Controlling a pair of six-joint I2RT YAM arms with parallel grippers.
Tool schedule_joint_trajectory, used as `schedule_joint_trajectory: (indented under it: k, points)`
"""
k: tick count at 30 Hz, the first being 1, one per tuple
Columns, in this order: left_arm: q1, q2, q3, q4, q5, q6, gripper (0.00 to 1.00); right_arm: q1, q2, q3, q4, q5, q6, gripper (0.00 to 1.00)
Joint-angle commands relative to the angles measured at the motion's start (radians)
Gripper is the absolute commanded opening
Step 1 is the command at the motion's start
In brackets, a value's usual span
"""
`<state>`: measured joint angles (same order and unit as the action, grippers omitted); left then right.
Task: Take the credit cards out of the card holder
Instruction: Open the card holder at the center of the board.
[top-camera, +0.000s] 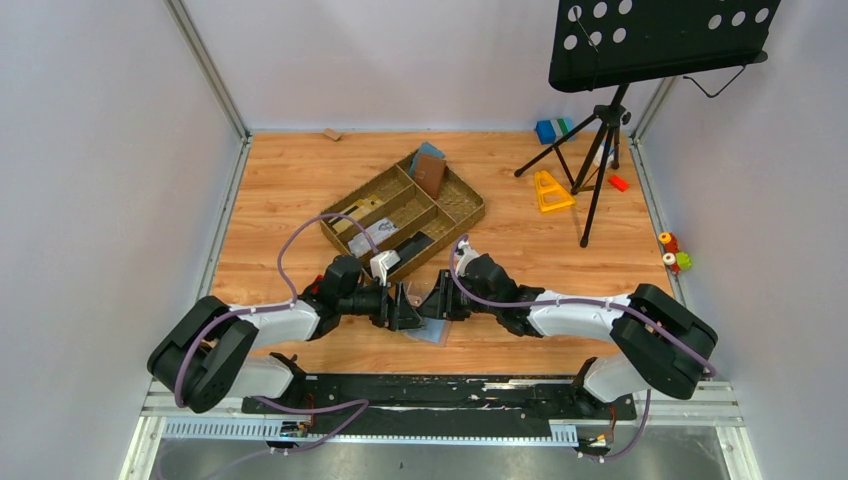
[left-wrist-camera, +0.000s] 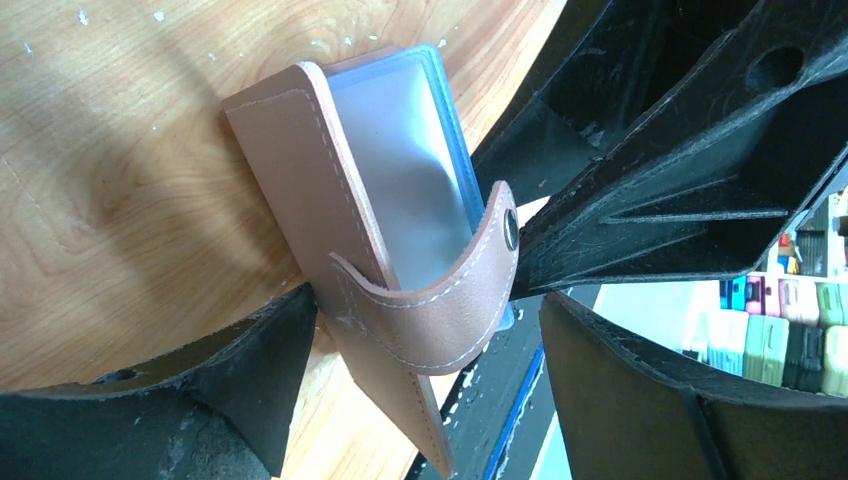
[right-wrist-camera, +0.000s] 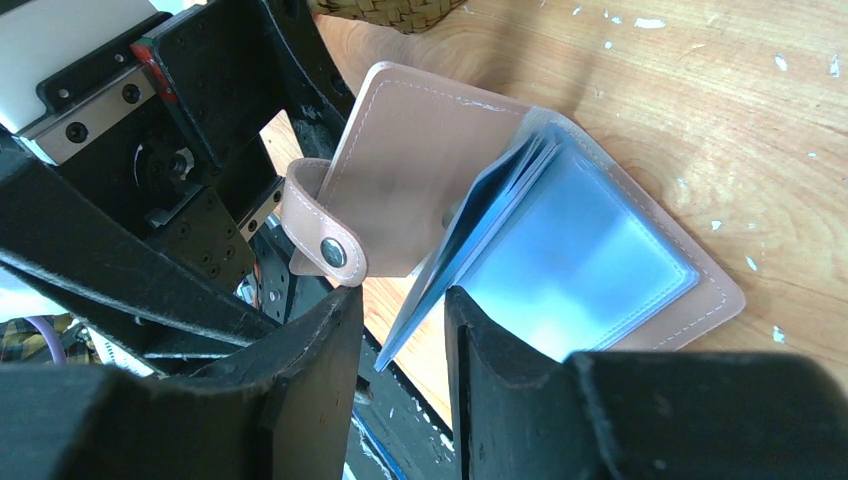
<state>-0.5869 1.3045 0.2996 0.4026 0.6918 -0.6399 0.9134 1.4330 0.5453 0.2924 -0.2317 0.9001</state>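
Wood table (top-camera: 290, 180) lies open toward the back wall, past a woven tray (top-camera: 468, 188). Near its front edge the card holder (right-wrist-camera: 420, 170) lies spread, one tan cover raised. The left end effector (left-wrist-camera: 425, 300) gapes wide around that cover and its tab (right-wrist-camera: 322, 235). The right end effector (right-wrist-camera: 395, 300) is narrowly parted astride the blue-grey sleeves (right-wrist-camera: 570, 250). From above both largely hide the holder, and whether the sleeves hold cards is unclear.
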Motion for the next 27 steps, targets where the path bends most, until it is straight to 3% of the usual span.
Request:
schedule_joint_trajectory:
  k: [1, 11, 15, 21, 27]
  points:
    - [0.019, 0.040, -0.021, -0.068, -0.049, -0.029, 0.87, 0.005, 0.004, 0.025, 0.030, 0.010, 0.007, 0.36]
    - [0.018, 0.096, -0.020, -0.042, -0.058, -0.035, 0.67, 0.005, 0.001, 0.022, 0.034, 0.011, 0.005, 0.35]
    - [0.020, 0.115, -0.025, 0.004, -0.028, -0.055, 0.50, 0.005, -0.006, 0.014, 0.029, 0.020, 0.008, 0.38]
    - [0.021, 0.116, -0.031, 0.019, -0.020, -0.063, 0.50, 0.005, -0.033, -0.018, 0.022, 0.053, 0.018, 0.44]
    - [0.021, 0.112, -0.030, 0.029, -0.002, -0.065, 0.52, 0.005, -0.045, -0.022, 0.026, 0.047, 0.010, 0.40]
